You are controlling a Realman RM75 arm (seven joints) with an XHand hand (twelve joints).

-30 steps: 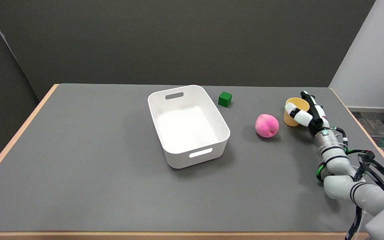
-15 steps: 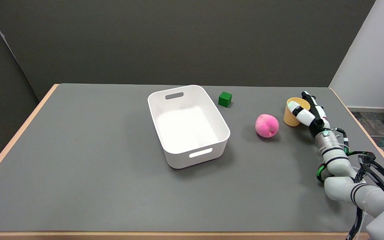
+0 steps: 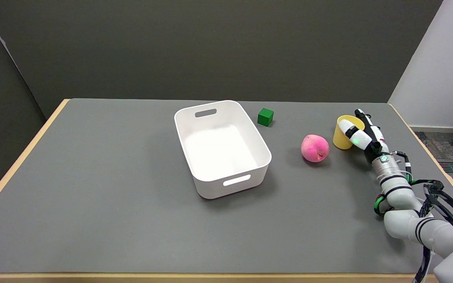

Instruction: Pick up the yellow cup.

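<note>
Fingers [image 3: 353, 132] of right hand [image 3: 362, 133] open at yellow cup [image 3: 342, 136], not grasping it; cup tilted, just right of pink peach [image 3: 314, 148]; base contact with table [image 3: 112, 196] unclear.

Right arm [image 3: 411, 220]: white rounded segments, black seam rings at the joints. Silver metal wrist cuff [image 3: 383, 165], small teal-lit mark on top. Right hand [image 3: 364, 131]: black frame, glossy white finger shells; a green light is seen on one. Black cables are looped along the forearm, with a green fitting at the elbow.
</note>
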